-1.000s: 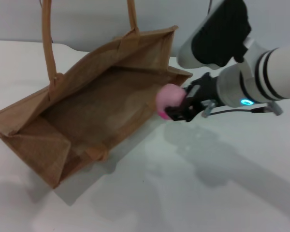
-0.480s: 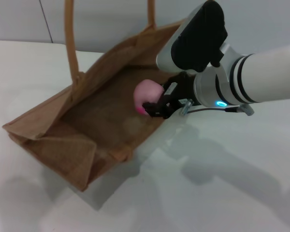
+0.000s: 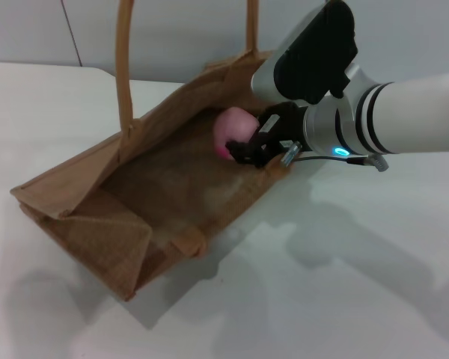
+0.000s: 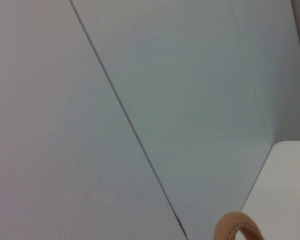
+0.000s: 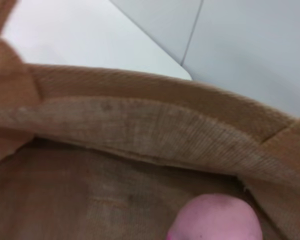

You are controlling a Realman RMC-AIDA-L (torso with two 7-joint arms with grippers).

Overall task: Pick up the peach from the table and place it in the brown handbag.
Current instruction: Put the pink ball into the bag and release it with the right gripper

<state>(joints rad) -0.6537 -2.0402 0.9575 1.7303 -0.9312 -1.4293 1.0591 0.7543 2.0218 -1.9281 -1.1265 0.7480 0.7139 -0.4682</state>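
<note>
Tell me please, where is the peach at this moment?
In the head view the peach is held by the right gripper just inside the mouth of the brown handbag, near the bag's right end, right of centre.

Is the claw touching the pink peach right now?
Touching. In the head view, the right claw is closed on the peach, its dark fingers pressed against it, over the brown handbag.

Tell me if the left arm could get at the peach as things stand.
Probably not readily. The left gripper is out of the head view, and the peach is already clamped in the right gripper inside the mouth of the brown handbag, whose arm covers the approach.
</note>
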